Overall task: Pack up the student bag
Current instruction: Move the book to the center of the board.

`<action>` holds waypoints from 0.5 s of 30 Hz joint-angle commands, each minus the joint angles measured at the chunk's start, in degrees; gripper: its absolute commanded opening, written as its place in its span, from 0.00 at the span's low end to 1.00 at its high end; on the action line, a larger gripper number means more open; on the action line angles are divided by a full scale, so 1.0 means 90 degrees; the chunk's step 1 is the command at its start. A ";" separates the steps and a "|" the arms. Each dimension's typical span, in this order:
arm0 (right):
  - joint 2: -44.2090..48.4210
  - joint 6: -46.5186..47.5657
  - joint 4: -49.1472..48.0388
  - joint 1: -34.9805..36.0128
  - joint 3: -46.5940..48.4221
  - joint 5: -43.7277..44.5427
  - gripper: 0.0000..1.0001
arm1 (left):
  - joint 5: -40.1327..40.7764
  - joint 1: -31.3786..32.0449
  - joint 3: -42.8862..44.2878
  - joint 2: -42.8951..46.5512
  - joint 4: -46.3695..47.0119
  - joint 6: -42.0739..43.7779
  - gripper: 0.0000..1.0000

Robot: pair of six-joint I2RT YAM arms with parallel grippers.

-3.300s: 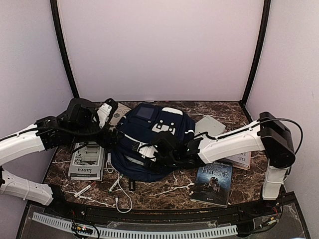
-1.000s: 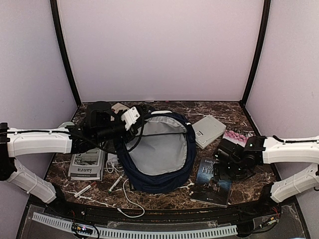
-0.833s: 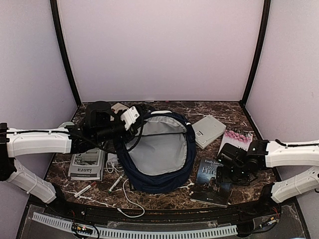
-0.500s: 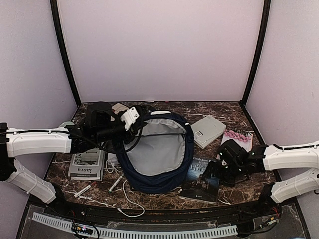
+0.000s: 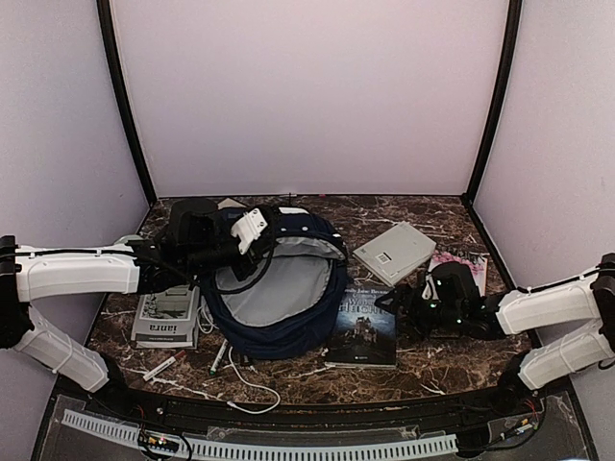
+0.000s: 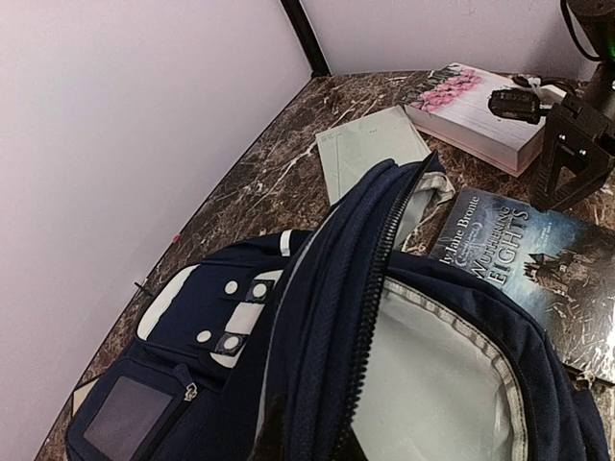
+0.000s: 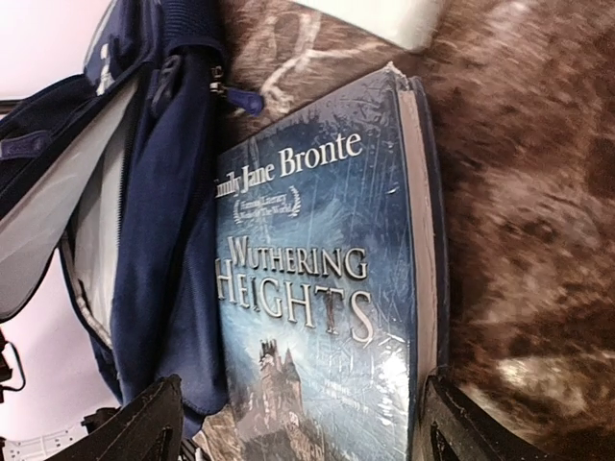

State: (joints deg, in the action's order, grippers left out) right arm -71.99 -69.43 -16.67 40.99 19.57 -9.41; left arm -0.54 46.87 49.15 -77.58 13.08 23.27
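The student bag point(image 5: 279, 298) lies open at mid-table, its grey lining showing. My left gripper point(image 5: 267, 240) is shut on the bag's zipper rim and holds it up; in the left wrist view the navy rim point(image 6: 332, 317) runs down between the fingers of that gripper point(image 6: 307, 447). A blue "Wuthering Heights" book point(image 5: 363, 327) lies flat against the bag's right side point(image 7: 163, 192). My right gripper point(image 5: 396, 305) is at the book's right edge. In the right wrist view its fingers point(image 7: 144, 423) stand wide apart, framing the book point(image 7: 327, 288).
A grey box point(image 5: 394, 252) and a pink-flowered book point(image 5: 459, 267) lie behind the right gripper. A grey booklet point(image 5: 168, 315) sits left of the bag. Pens point(image 5: 163, 365) and a white cable point(image 5: 235, 370) lie near the front edge.
The blue book has slid left from the front right to the bag's side, and my right gripper came with it. The bag's mouth, held by my left gripper, has opened wide.
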 commanded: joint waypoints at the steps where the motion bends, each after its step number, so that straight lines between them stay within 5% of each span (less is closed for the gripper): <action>1: 0.0048 0.0203 -0.2117 0.0040 0.0583 -0.0677 0.83 | -0.0297 0.0051 0.0224 0.0079 0.0247 -0.0292 0.00; 5: 0.0455 0.0629 -0.1471 0.0035 0.0699 -0.0500 0.82 | -0.0312 0.0046 0.0220 0.0085 0.0241 -0.0316 0.00; 11: 0.0608 0.1105 0.3142 0.0022 0.1501 0.1401 0.84 | -0.0312 0.0046 0.0262 0.0075 0.0175 -0.0328 0.00; 15: 0.0431 0.1271 0.4165 0.0020 0.1619 0.1758 0.85 | -0.0279 0.0046 0.0277 0.0067 0.0127 -0.0289 0.00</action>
State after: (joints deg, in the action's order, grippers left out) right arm -66.61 -60.88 3.01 40.93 33.87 -0.67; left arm -1.15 46.78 49.45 -77.65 12.88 22.00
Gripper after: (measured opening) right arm 0.850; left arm 0.081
